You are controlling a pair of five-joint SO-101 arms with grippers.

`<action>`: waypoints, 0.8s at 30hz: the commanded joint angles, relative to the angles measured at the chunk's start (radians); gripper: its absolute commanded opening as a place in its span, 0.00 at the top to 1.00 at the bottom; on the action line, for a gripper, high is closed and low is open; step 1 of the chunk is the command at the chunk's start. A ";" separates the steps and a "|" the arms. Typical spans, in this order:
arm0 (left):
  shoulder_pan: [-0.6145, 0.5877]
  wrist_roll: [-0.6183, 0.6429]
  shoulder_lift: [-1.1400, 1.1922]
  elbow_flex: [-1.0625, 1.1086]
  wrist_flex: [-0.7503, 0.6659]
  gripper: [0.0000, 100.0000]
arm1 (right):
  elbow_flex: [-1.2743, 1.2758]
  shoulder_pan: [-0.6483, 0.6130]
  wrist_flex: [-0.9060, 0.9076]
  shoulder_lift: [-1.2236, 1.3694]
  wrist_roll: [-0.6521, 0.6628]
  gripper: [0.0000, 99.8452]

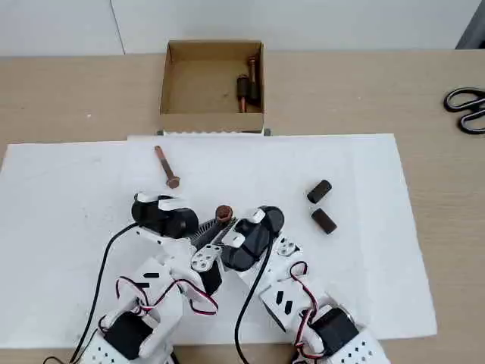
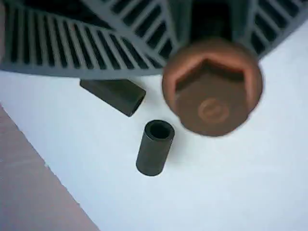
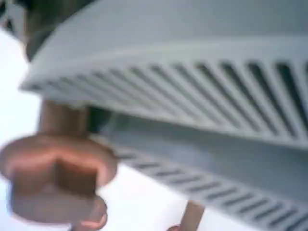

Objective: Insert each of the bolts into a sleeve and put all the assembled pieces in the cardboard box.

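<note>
The left pincer [image 1: 218, 222] sits near the middle of the white sheet [image 1: 68, 227], toward its near edge, and is closed on a copper-coloured held bolt [image 2: 212, 89]. The bolt's shank runs in between the ribbed grey fingers [image 2: 96, 38] and its hexagonal head sticks out, facing upward in the high view. The right pincer [image 1: 231, 229] is just beside it on the right, close against the same bolt; I cannot tell whether it is open or closed.

A loose bolt [image 1: 167, 167] lies on the sheet just beyond the left pincer, with its head toward the near side and nothing touching it. Two dark sleeves lie to the right of the arms, near each other but apart – the far sleeve [image 1: 319, 191] and the near sleeve [image 1: 324, 221]. Both are on their sides, and the left wrist view looks into the open bore of one of them.

The cardboard box [image 1: 163, 76] stands on the table [image 1: 61, 98] just past the far edge of the sheet. Inside it, the assembled pieces [image 1: 246, 85] – bolts with dark sleeves on them – lie along its right wall. A pair of scissors [image 1: 466, 110] lies on the bare table at the far right, well apart from everything else.
</note>
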 commanded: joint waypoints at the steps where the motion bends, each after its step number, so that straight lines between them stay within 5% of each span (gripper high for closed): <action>1: 0.018 -0.006 0.002 -0.004 0.057 0.99 | -0.044 0.008 -0.077 -0.018 0.021 1.00; 10: 0.043 -0.069 0.003 -0.087 0.080 0.77 | -0.028 0.008 -0.071 -0.018 0.018 1.00; 24: -0.069 -0.195 0.005 -0.246 0.123 0.77 | 0.011 0.007 -0.077 -0.018 0.020 1.00</action>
